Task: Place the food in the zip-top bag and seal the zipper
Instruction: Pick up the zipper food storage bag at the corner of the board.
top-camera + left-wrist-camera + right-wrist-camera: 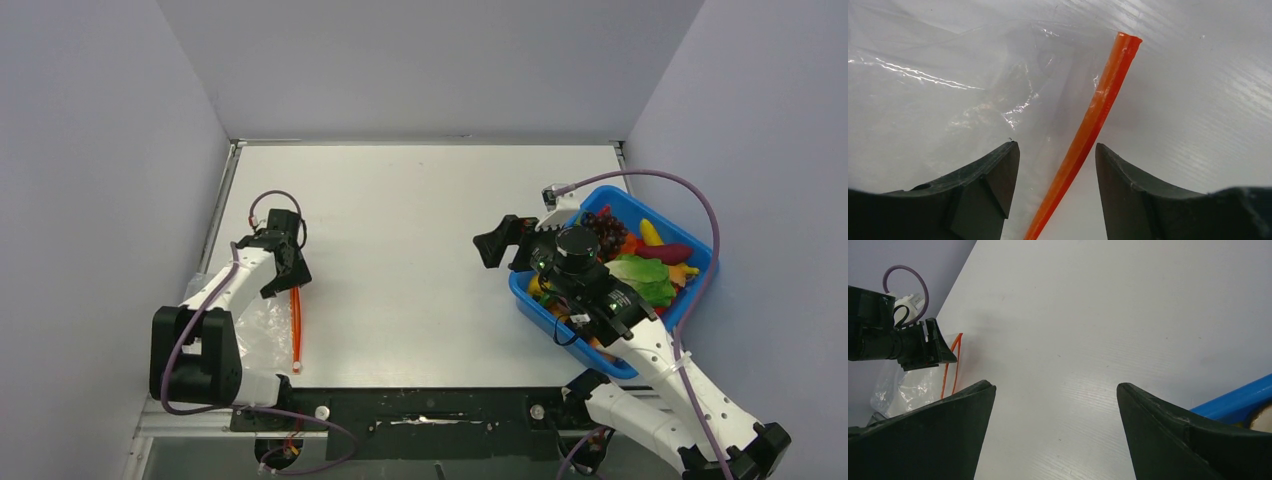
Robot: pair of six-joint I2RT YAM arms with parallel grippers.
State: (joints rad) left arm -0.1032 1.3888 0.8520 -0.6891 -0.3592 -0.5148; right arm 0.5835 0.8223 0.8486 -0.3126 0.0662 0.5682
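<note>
1. Orange-red zipper strip [296, 325]: it runs near-to-far along the right edge of the small clear crinkly zip-top bag [262, 335]. The bag lies flat at the near left of the white counter [420, 200].
2. State of the left hand [1057, 150]: the jaws stand apart over the far end of the strip. The strip passes between them at a slant and touches neither, as far as can be seen. Nothing is gripped.
3. State of the right hand [503, 243]: the jaws are spread wide and empty. It hangs over the counter just left of the blue plastic bin [530, 295], well apart from the bag.
4. Colourful toy fruits and vegetables [640, 265]: all lie in the bin at the right, and none is seen in the bag.
5. Assessment: filling has not begun. The left hand is by far the nearer to the bag, and the strip's long axis crosses its closing line, so closing should pinch the mouth edge. Whether the mouth is parted cannot be told.
</note>
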